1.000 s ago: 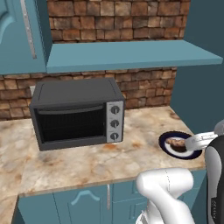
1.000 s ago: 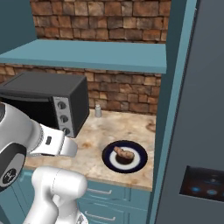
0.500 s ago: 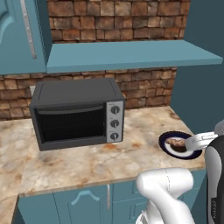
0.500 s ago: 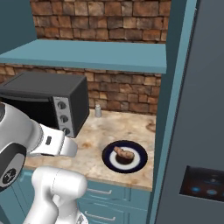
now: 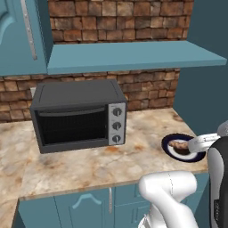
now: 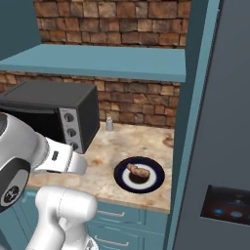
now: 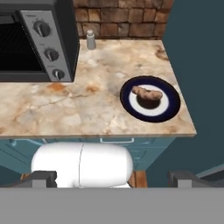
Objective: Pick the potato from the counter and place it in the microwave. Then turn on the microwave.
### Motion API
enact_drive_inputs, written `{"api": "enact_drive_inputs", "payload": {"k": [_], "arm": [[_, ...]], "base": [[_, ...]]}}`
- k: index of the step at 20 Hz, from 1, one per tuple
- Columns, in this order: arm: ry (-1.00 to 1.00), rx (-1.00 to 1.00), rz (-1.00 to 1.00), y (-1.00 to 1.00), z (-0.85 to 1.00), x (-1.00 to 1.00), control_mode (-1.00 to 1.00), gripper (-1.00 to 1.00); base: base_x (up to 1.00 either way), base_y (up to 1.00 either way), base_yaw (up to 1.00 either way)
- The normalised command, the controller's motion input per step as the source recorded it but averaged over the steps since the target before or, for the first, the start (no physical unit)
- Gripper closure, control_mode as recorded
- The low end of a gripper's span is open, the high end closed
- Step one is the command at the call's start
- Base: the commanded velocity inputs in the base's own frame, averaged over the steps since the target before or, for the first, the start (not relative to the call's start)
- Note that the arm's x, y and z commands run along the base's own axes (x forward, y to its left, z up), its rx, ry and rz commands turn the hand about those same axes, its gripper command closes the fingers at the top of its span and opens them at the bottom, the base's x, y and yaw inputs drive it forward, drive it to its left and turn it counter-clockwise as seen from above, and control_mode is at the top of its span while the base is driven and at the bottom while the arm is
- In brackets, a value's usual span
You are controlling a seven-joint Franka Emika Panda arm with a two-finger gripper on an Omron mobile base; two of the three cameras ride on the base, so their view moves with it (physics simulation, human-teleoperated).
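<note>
Jaws were spread fully wide with nothing between them; gripper (image 7: 112, 177) hung back off the counter's front edge, well short of any contact.

Left to right along the counter (image 7: 78, 113): black-and-silver microwave at the left, three knobs on its right panel. That was the target appliance. Small shaker (image 7: 90, 39) stood against the brick wall behind the microwave's right corner. Then the dark blue plate (image 7: 168, 111) near the counter's front right corner, close to the right edge by the tall cabinet.

Potato (image 7: 147, 93) lay on that plate, tan-brown, elongated and lumpy, resting over something darker at the plate's middle. I couldn't tell what that was.

Handling, my read: light, firm, won't crush, skin not slippery, but the rounded shape could roll out of a pinch. I'd have taken it across the narrow middle, jaws square to its length.

Long axis ran roughly parallel to the counter's front edge, right end slightly nearer the front. Lying flat, not propped up.
</note>
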Motion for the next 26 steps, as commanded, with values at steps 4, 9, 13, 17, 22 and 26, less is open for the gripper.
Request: {"api": "enact_drive_inputs", "payload": {"k": [4,9,13,17,22,26], "arm": [[0.13,0.00,-0.03,-0.09,0.00,0.22,-1.00,-1.00],[0.14,0.00,-0.02,-0.15,-0.03,0.21,-1.00,-1.00],[0.05,0.00,-0.01,-0.23,-0.09,0.13,-1.00,-1.00],[0.00,0.00,0.01,-0.21,-0.13,0.12,-1.00,-1.00],[0.00,-0.01,0.01,-0.08,-0.18,0.23,-1.00,-1.00],[0.00,-0.04,0.03,-0.07,-0.22,0.28,-1.00,-1.00]], "base": [[0.00,0.00,0.00],[0.00,0.00,0.00],[0.00,0.00,0.00],[0.00,0.00,0.00],[0.00,0.00,0.00],[0.00,0.00,0.00]]}}
